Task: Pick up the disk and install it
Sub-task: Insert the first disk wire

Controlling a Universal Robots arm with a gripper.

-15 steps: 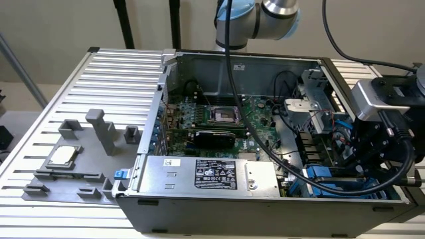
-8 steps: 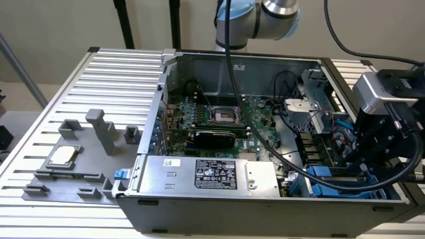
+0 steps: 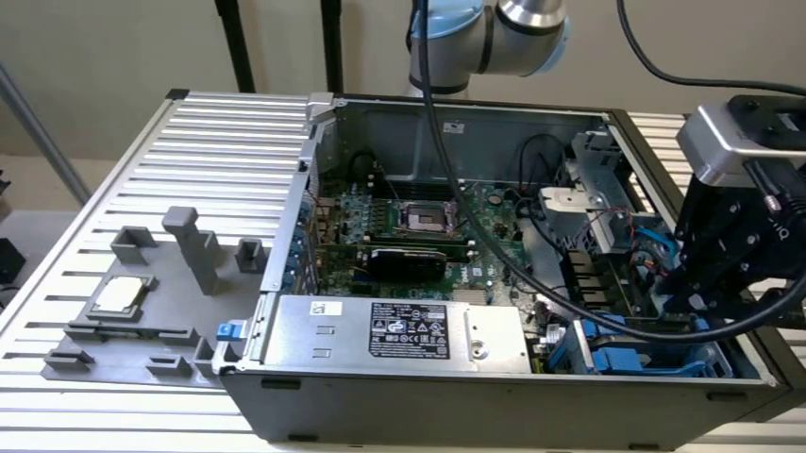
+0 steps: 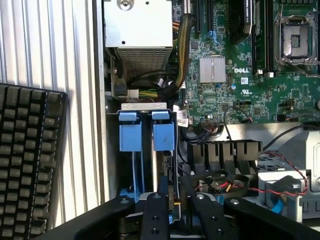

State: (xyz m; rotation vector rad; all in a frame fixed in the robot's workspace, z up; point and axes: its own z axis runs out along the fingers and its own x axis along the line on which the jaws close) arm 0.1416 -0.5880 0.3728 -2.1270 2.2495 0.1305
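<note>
Exterior view: I am a black gripper (image 3: 705, 283) on a grey arm, lowered into an open computer case (image 3: 504, 406) at this view's right. The case lies on a table (image 3: 151, 189) of pale ribbed metal slats, with a plain beige wall behind it. Inside the case sit a green motherboard (image 3: 403, 236) and a silver power box (image 3: 403, 335) with a black label. Bright blue plastic of the disk (image 3: 636, 359) shows in the bay below me, in the corner of the case. On this view's left, a grey fixture (image 3: 151, 283) rests on the table, with a small silver chip (image 3: 120, 294) lying in it.

Wrist view: my two black fingers (image 4: 155, 220) stand close together, a narrow gap between them, and blue plastic shows at my tips. I cannot tell whether I grip it. The disk (image 4: 147, 137) stands on edge in the bay just ahead of me, its two blue tabs side by side under a white strip. Beside the case lies a black keyboard (image 4: 27, 150) on the ribbed table.
</note>
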